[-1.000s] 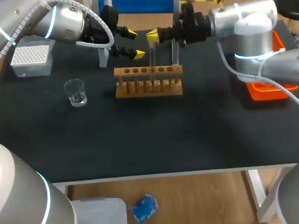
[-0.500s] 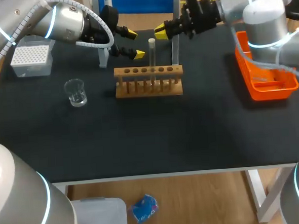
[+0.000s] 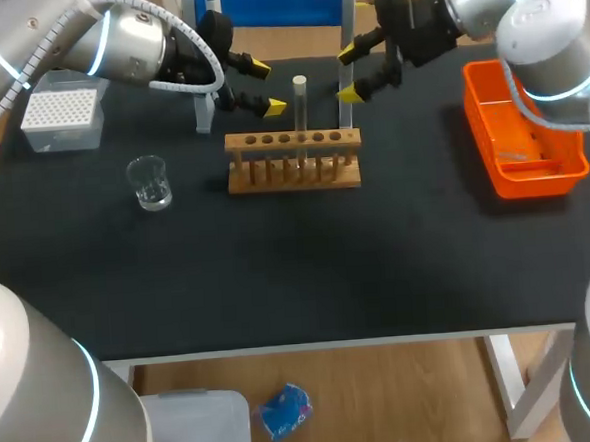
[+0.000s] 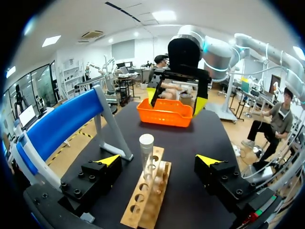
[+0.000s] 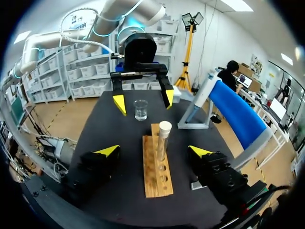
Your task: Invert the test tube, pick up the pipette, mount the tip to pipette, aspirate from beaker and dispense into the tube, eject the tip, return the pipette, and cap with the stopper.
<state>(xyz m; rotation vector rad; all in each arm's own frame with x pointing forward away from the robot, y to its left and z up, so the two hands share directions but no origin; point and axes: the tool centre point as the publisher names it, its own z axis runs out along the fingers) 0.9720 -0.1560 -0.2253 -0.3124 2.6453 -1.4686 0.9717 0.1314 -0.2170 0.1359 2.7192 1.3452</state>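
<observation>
While the test tube [image 3: 299,106] stands upright in the wooden rack [image 3: 292,173], we hold our left gripper [image 3: 265,87] just beside it, fingers spread wide and empty. Our right gripper [image 3: 348,73], equally wide and empty, hangs near the tube's other side. The beaker [image 3: 149,183] stands left of the rack, the tip box [image 3: 61,115] behind it, the orange tray [image 3: 522,132] far right.
</observation>
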